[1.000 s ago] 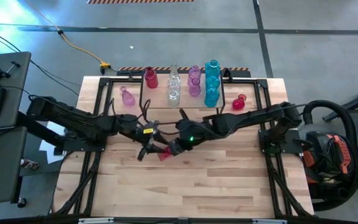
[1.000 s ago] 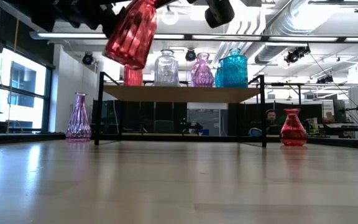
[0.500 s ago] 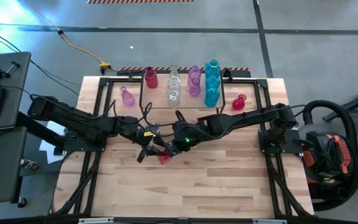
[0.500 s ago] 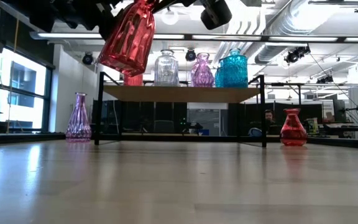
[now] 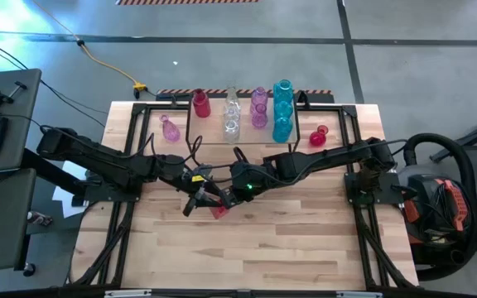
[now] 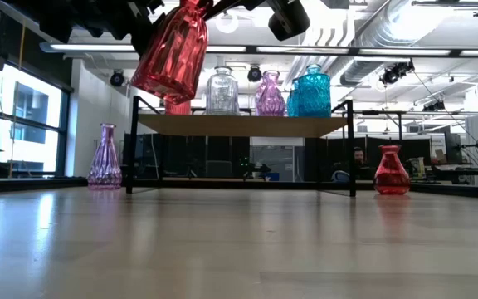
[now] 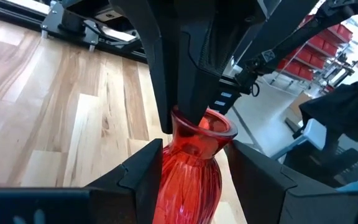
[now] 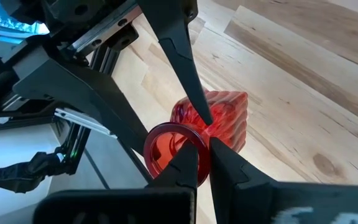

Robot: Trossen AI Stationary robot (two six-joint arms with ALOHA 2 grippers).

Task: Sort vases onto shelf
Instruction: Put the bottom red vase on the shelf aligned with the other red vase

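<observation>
Two grippers meet on your red vase (image 6: 173, 51) above the middle of the table (image 5: 247, 248), in front of the shelf (image 6: 243, 124). From above you barely see it, only a red patch between the arms. The low view shows it hanging tilted, well clear of the tabletop. Your left gripper (image 7: 194, 155) holds its neck between spread fingers, seen best in the left wrist view. The right gripper (image 8: 204, 146) has its fingers pressed nearly together, pinching the rim with one finger inside the mouth; both wrist views show that. Farther back, the shelf carries red, clear, purple and teal vases. A purple vase (image 6: 104, 155) and a small red vase (image 6: 391, 171) stand on the table beside either end of the shelf.
</observation>
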